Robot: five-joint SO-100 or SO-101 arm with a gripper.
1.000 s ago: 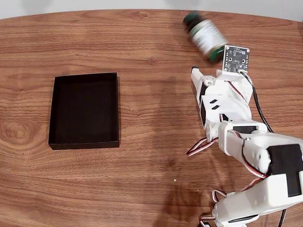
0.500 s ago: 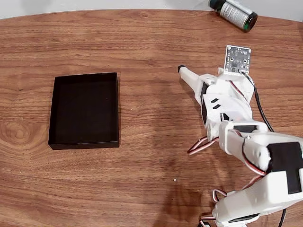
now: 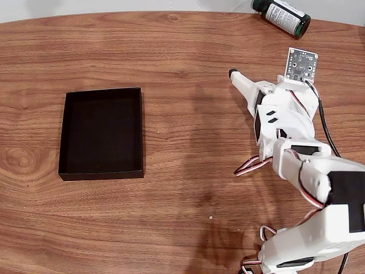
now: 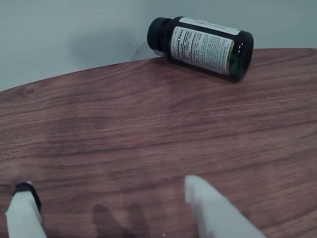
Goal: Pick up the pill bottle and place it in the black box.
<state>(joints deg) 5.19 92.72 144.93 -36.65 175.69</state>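
My claw (image 4: 106, 208) hangs wide apart over bare wood, nothing between the fingers; in the wrist view one white finger with a black tip (image 4: 22, 210) sits at the lower left, the other white finger (image 4: 213, 210) at the lower middle. And there's the pill bottle (image 4: 203, 45), lying on its side at the far edge of the wooden table (image 4: 148, 129), right against the pale wall, dark cap pointing left, white label with fine print facing me. It is well apart from my fingers.

From the fixed view, the pill bottle (image 3: 282, 14) lies at the top edge of the table (image 3: 171, 51), up and to the right. My claw (image 3: 259, 80) points up and left, with the black fingertip (image 3: 232, 73) out in front and a small circuit board (image 3: 301, 64) standing above my wrist. The black box (image 3: 101, 133) rests far over on the left, flat on the wood, well apart from bottle and claw alike.
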